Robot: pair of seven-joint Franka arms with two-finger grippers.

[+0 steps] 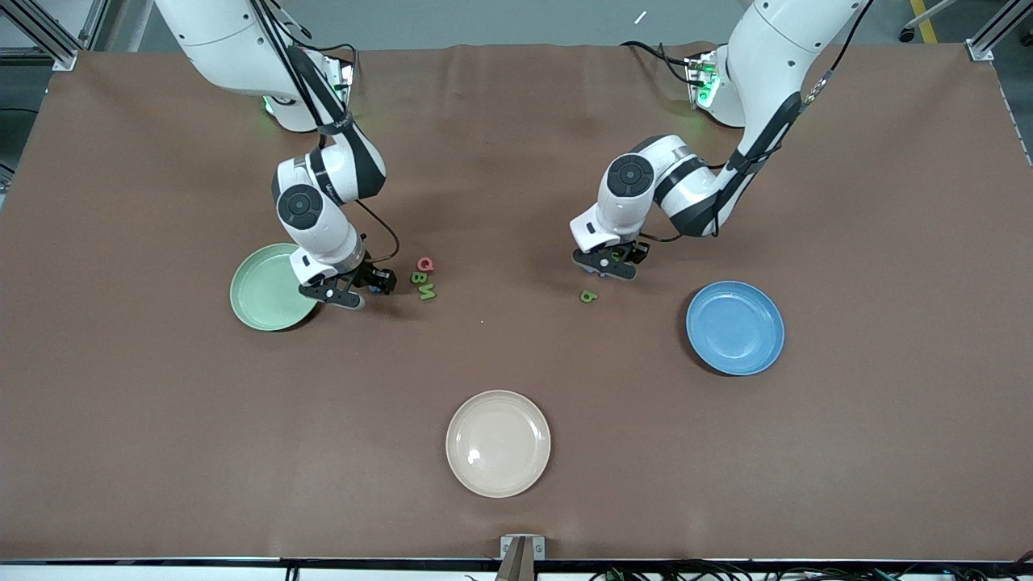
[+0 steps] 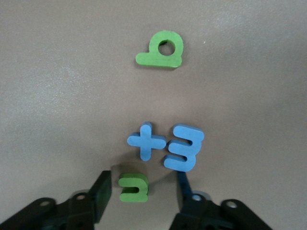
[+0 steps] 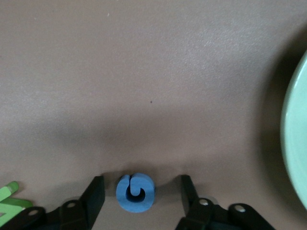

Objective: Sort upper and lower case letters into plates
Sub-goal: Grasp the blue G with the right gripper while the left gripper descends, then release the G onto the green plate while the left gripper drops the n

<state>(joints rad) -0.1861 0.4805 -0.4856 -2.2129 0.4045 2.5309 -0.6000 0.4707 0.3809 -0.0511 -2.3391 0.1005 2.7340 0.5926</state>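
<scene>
Both claws are down at the tabletop's middle, each spread wide around a letter, evidently to pinch it. The left claw [image 2: 141, 191] straddles a green foam letter [image 2: 134, 187]; the blue plate [image 1: 735, 328] lies toward its end. The right claw [image 3: 141, 196] brackets a blue curled letter [image 3: 135, 192] beside the mint plate [image 1: 270, 287].

Place: robotics lab
Signs: aluminium frame posts [image 1: 48, 36] at the corners of the brown-covered table [image 1: 516, 484]; loose cables [image 1: 726, 571] along its edge

Plates: three [image 1: 264, 288]. Foam letters: eight [image 1: 425, 264]. Pincers: two [image 1: 349, 289].
</scene>
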